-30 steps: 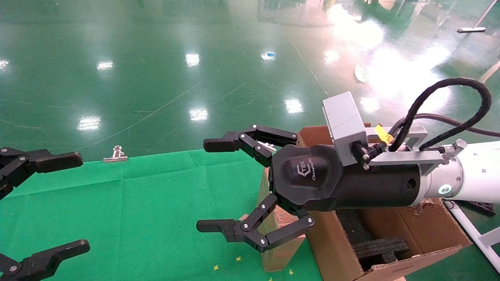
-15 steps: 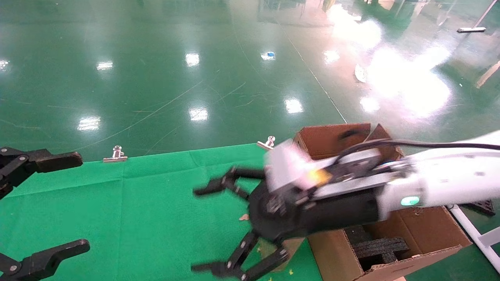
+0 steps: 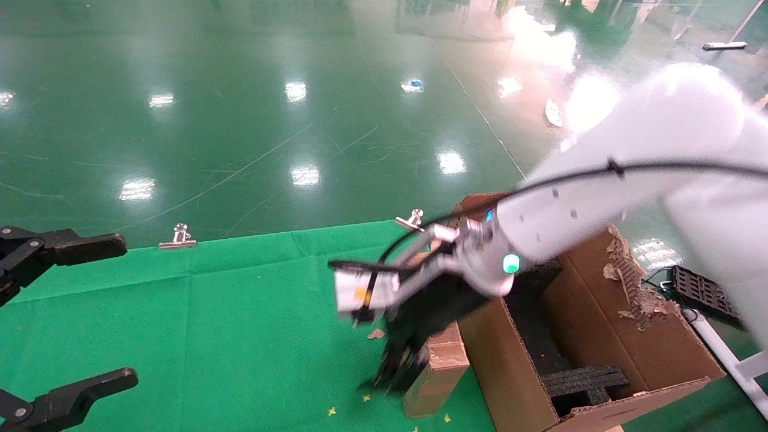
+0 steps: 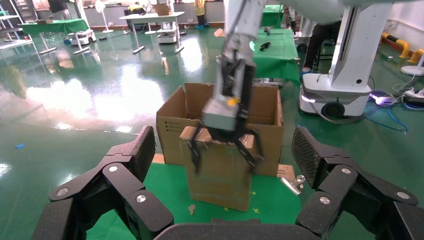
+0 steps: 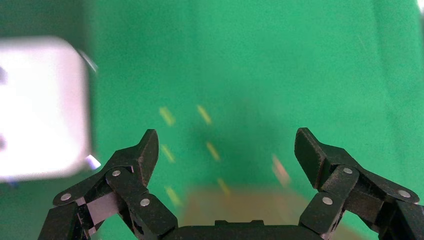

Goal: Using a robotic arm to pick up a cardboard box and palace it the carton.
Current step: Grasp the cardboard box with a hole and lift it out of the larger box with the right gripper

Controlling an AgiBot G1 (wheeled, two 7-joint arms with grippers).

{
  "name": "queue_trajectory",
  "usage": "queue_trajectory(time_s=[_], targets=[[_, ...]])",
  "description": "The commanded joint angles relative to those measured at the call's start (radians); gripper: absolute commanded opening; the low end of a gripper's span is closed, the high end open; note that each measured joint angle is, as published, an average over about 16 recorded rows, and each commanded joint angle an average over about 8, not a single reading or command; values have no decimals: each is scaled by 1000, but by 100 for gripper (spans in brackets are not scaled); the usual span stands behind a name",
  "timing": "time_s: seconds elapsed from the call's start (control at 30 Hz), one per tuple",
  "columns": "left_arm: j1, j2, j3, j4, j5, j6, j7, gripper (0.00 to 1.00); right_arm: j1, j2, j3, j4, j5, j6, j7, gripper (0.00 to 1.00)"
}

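The right gripper [image 4: 225, 150] has swung down from level, jaws wide, alongside the upright cardboard box beside the carton [image 3: 600, 354]; grasp comes next. Left gripper [image 3: 60, 318] idles wide.

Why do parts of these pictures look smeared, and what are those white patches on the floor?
Head view: the right claw and its arm smear from fast motion; lamps glare off the glossy floor. Right wrist view: the green cloth streaks. Left wrist view: the left claw is crisp.
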Motion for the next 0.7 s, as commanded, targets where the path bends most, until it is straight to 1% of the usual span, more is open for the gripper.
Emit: queue_trajectory(time_s=[0.03, 0.17, 0.33, 0.43, 0.53, 0.7], targets=[[0, 0, 0, 0, 0, 0, 0, 100, 87, -13, -69, -1, -50, -6, 38, 100], [0, 0, 0, 0, 0, 0, 0, 100, 237, -5, -215, 1, -48, -7, 98, 100], [0, 0, 1, 0, 0, 0, 0, 100, 362, -6, -385, 4, -16, -1, 150, 100], [0, 0, 1, 0, 0, 0, 0, 100, 405, -13, -470, 6, 7, 5, 168, 100], [0, 0, 1, 0, -1, 0, 0, 100, 429, -23, -537, 8, 26, 14, 183, 100], [0, 0, 1, 0, -1, 0, 1, 100, 446, -38, -604, 9, 57, 31, 203, 100]])
